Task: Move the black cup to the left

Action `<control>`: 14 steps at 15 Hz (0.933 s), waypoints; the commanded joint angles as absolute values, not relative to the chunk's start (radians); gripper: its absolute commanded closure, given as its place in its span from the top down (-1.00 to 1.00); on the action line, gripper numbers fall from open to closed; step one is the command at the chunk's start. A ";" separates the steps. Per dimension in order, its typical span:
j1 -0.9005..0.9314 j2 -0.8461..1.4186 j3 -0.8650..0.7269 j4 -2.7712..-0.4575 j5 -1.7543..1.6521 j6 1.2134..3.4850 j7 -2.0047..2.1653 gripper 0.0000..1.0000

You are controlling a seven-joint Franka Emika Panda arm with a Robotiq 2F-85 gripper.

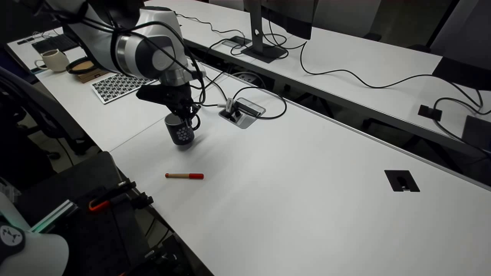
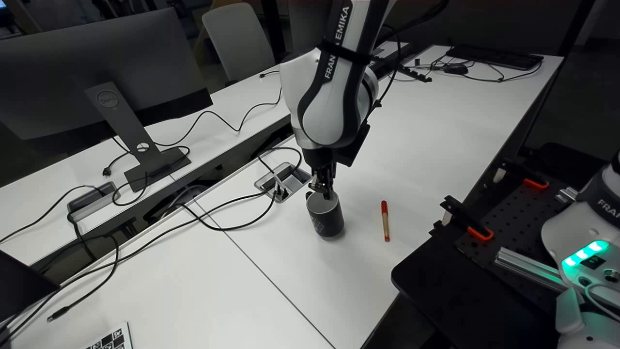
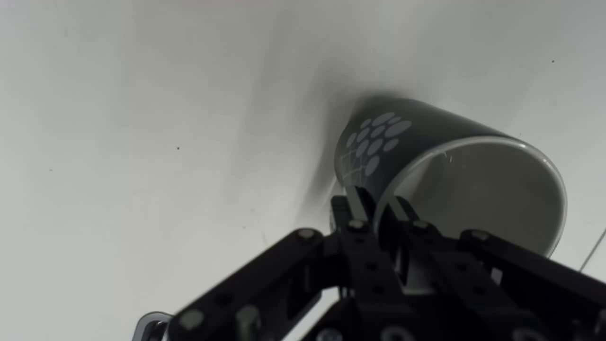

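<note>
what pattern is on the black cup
The black cup shows grey dots and thin pale lines, clearest in the wrist view.

In exterior view, socket box [image 2: 294,183] left of cup [image 2: 327,222], pen [image 2: 385,222] right; gripper [image 3: 377,207] astride cup rim.

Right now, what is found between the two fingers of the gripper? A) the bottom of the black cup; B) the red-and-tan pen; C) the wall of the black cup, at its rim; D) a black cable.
C, because in the wrist view one finger of the gripper is inside the black cup and the other is outside it, with the rim passing between them.
</note>
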State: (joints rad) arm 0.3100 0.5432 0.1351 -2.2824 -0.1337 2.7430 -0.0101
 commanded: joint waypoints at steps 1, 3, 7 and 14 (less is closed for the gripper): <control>0.265 0.587 0.164 -2.245 -0.142 2.749 -0.087 -0.94; 0.245 0.602 0.178 -2.239 -0.135 2.757 -0.116 -0.94; 0.225 0.622 0.188 -2.228 -0.136 2.761 -0.145 -0.94; 0.231 0.633 0.177 -2.219 -0.151 2.741 -0.154 0.01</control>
State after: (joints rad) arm 0.2375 0.6250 0.1736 -2.2388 -0.1342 2.7588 -0.1362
